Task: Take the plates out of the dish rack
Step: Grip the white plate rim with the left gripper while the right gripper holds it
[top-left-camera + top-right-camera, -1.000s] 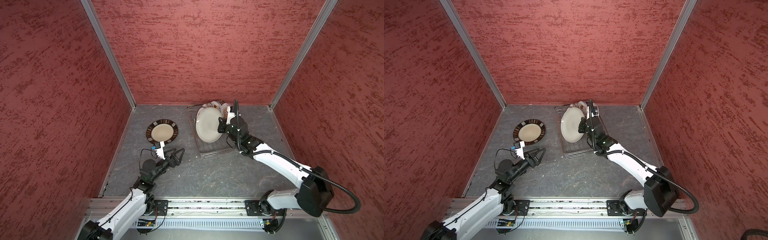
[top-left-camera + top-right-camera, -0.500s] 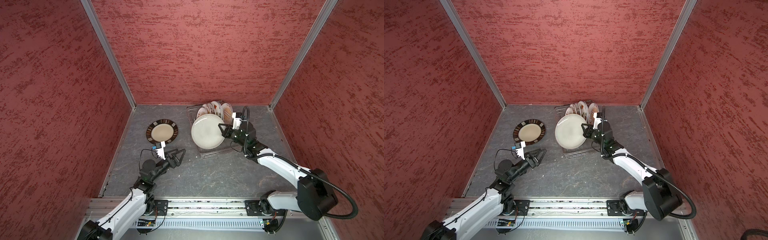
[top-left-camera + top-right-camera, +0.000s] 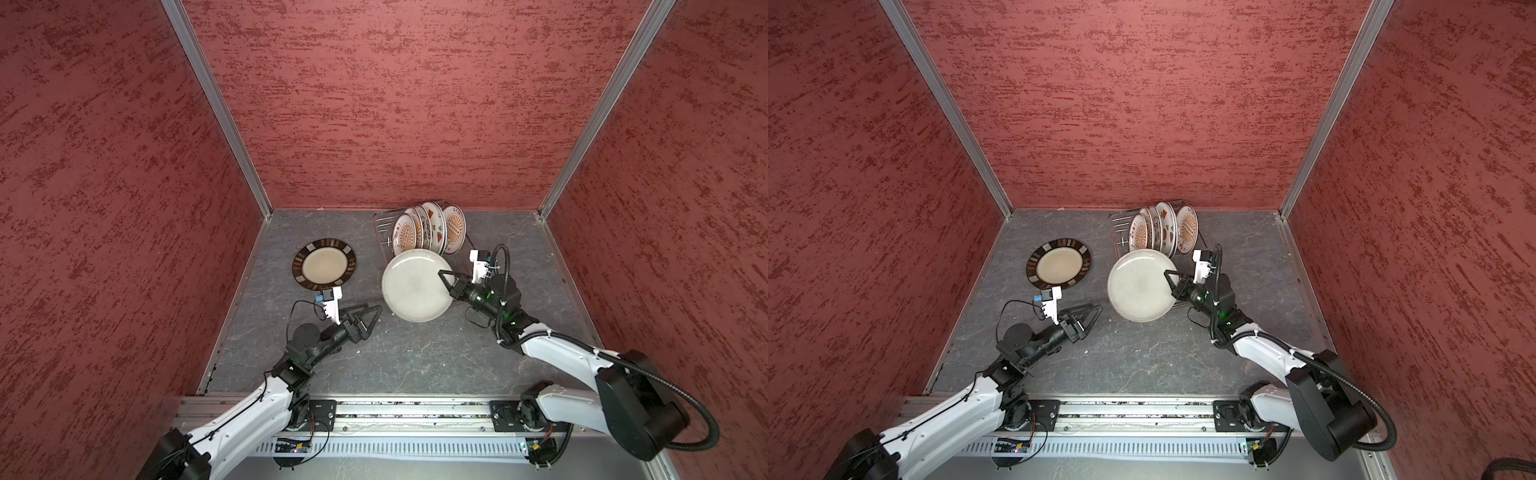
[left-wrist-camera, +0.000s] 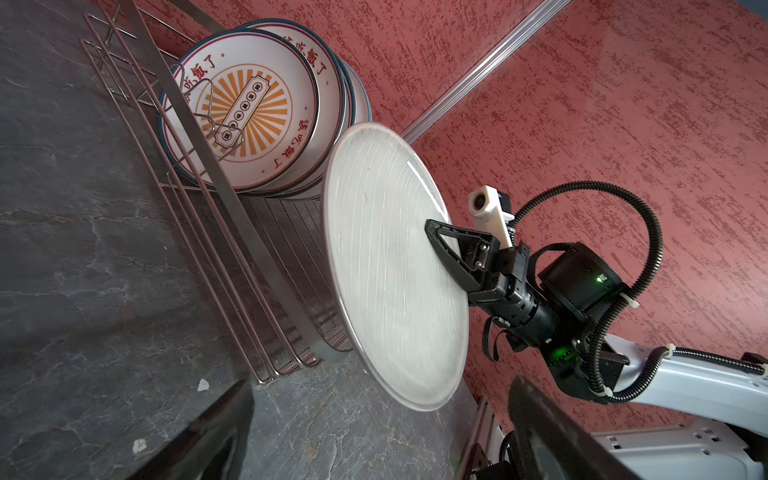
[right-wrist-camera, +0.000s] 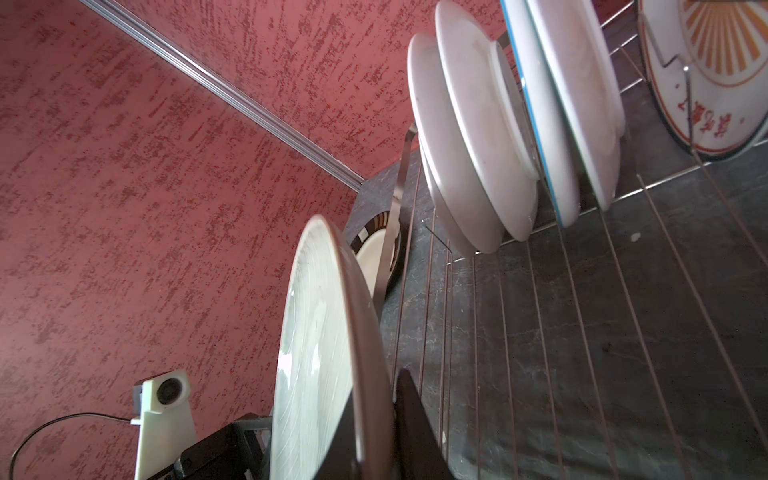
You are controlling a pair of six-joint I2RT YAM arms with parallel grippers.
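The grey table (image 3: 415,361) is the biggest thing. At the back of it sits the wire dish rack (image 3: 384,230). Printed plates (image 3: 430,228) stand on edge at the rack's far end. Some have orange sun rays and one has red watermelon slices. The plain white plate (image 3: 415,286) is up in the air over the rack's near end, tilted. The dark-rimmed plate (image 3: 324,264) lies flat on the table, left of the rack. The right gripper (image 3: 445,279) pinches the white plate's rim. The left gripper (image 3: 372,311) hangs near that plate, not touching it, with its jaws spread wide.
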